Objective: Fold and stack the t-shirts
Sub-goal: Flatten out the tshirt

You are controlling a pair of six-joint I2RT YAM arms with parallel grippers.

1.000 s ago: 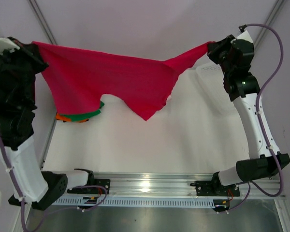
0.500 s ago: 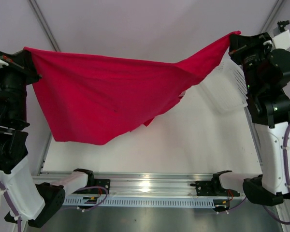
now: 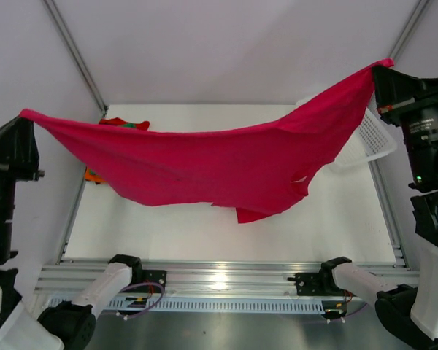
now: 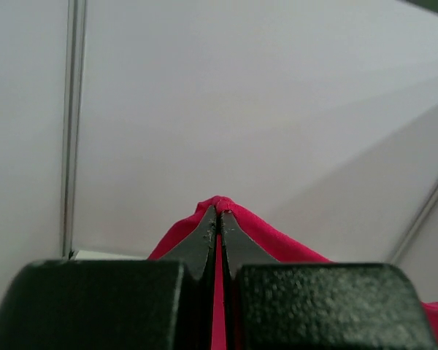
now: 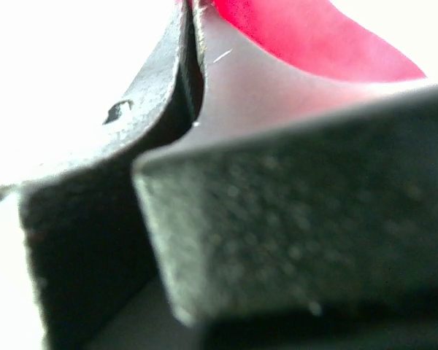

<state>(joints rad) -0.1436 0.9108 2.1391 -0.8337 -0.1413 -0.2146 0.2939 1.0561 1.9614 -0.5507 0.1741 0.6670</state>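
A crimson-red t-shirt point(image 3: 204, 164) hangs stretched in the air across the table, sagging in the middle. My left gripper point(image 3: 25, 117) is shut on its left corner, high at the left edge. In the left wrist view the red cloth point(image 4: 277, 237) bulges out past the closed fingertips point(image 4: 208, 226). My right gripper point(image 3: 383, 69) is shut on the shirt's right corner, high at the right edge. The right wrist view shows red cloth point(image 5: 306, 36) beside the pinched fingers point(image 5: 168, 73). Folded t-shirts point(image 3: 124, 124) in red, green and orange lie at the table's far left, mostly hidden behind the stretched shirt.
A white mesh basket point(image 3: 372, 135) stands at the table's far right, partly behind the held shirt. Metal frame posts point(image 3: 77, 55) rise at the back corners. The aluminium rail point(image 3: 219, 281) with both arm bases runs along the near edge.
Both grippers have moved outward, the left one also toward the near side, still holding the shirt. The shirt now stretches wider and flatter, and the folded stack at the far left shows above it.
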